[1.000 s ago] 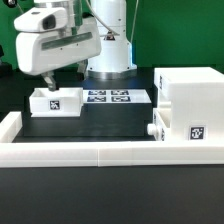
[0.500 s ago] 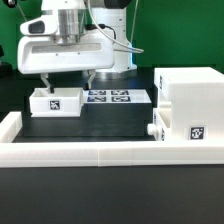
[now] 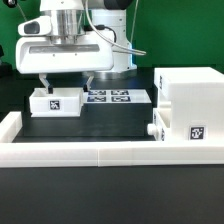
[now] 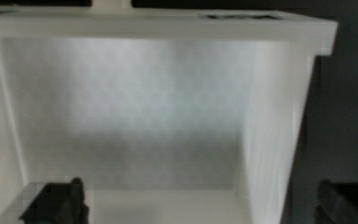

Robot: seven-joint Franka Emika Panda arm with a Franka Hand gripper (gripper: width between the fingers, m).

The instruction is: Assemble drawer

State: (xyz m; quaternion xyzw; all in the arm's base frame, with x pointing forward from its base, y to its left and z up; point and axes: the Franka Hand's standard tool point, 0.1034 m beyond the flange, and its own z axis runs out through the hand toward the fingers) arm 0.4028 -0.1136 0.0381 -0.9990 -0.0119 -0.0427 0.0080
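A black table [image 3: 110, 125] is seen, with a green wall [image 3: 8, 45] behind it. A long white rail [image 3: 80, 152] is laid across the table. On the exterior view's left, the drawer [image 3: 57, 102] is set on the table, open side up, with its tag turned to the front. Just above it the gripper [image 3: 65, 80] is held. Its two fingers [image 3: 42, 82] are spread wide apart, and nothing is gripped. Behind the middle of the table, the marker board [image 3: 115, 97] is laid flat. On the exterior view's right, a big white box [image 3: 190, 100] is placed, well apart from the drawer.

In the wrist view, the inside of the drawer [image 4: 158, 110] is shown from above. In the exterior view only its front and rim are seen. Two dark fingertips [image 4: 55, 200] are seen in the wrist view, one at each side of the drawer. The box, the rail and the green wall are seen only in the exterior view.
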